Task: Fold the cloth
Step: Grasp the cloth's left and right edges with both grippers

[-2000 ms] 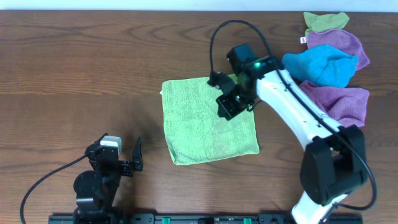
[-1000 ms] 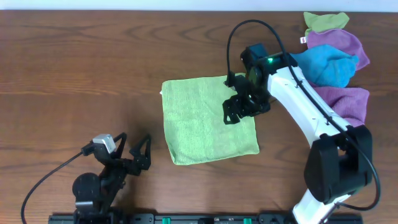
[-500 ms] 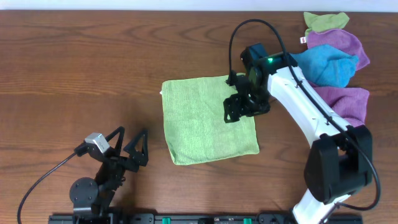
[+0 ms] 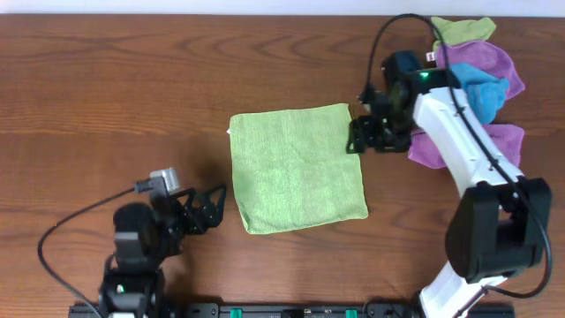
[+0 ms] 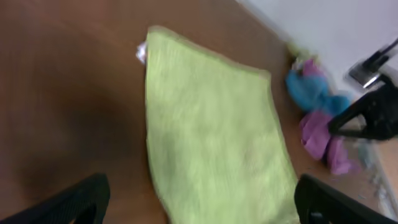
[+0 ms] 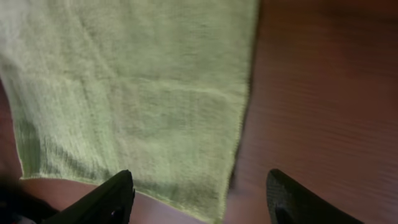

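Overhead: the cloth (image 4: 298,168) lies flat on the tabletop (image 4: 106,88). The left claw (image 4: 205,210) gapes empty just off the cloth's near-left corner. The right claw (image 4: 364,137) is just beside its far-right corner.

Left wrist: the cloth spreads ahead between wide-parted fingers (image 5: 68,199). A blue cloth (image 5: 308,90) and a purple cloth (image 5: 320,137) lie beyond its right edge.

Right wrist: the fingers (image 6: 115,196) stand apart, holding nothing, above the cloth's edge.

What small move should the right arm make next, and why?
Probably lower the right pincer onto the right edge of the cloth and pinch it: the cloth lies flat, unfolded, and the open, empty pincer hovers just beside that edge.
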